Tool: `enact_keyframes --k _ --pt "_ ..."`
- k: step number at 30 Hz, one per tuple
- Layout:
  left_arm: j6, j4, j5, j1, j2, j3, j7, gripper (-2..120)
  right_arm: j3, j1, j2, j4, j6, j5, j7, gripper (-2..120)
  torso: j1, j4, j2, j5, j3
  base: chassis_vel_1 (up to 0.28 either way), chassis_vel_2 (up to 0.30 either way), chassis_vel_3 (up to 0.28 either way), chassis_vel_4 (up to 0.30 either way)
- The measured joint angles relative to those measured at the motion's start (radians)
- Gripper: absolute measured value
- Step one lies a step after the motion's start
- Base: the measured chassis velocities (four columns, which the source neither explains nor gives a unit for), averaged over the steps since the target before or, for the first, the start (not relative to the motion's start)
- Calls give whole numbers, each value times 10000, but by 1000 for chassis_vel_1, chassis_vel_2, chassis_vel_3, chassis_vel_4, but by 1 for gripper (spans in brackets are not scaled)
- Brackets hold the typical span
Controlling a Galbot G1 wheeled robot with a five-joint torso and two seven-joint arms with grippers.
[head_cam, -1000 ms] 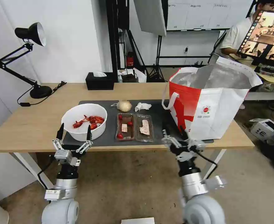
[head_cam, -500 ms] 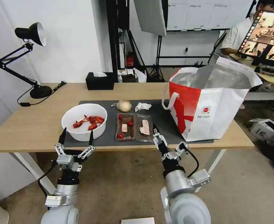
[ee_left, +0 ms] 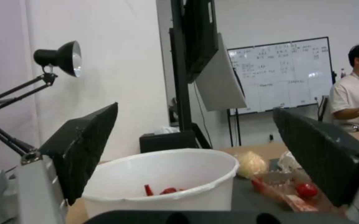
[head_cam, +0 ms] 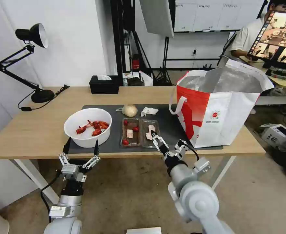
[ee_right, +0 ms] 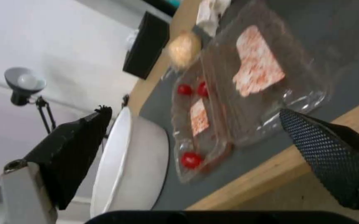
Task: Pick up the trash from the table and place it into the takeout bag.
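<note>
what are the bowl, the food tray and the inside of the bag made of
The bowl looks like matte white plastic or foam, opaque with a thin rolled rim; which one, I cannot tell. The food tray seems thin clear plastic: the dark mat shows through and its edges glint. The takeout bag lining looks like silver foil, shiny and creased.

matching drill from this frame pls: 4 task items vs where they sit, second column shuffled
Items:
1. white bowl
2. clamshell tray
3. beige wrapped ball
4. takeout bag

Places:
A. standing on the table's right end, open at the top
B. far edge of the dark mat, next to the crumpled napkin
C. left end of the mat, just beyond the open left gripper
D. middle of the mat, the open right gripper at its near right corner

Pairs: 1-C, 2-D, 3-B, 4-A
</note>
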Motion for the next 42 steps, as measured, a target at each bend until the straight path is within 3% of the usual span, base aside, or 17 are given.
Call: enact_keyframes --k 42 --pt "27 239 -346 25 201 -285 -40 100 -45 633 893 -1627 -249 658 192 100 0 -1 0 0 0 0 0 0 0"
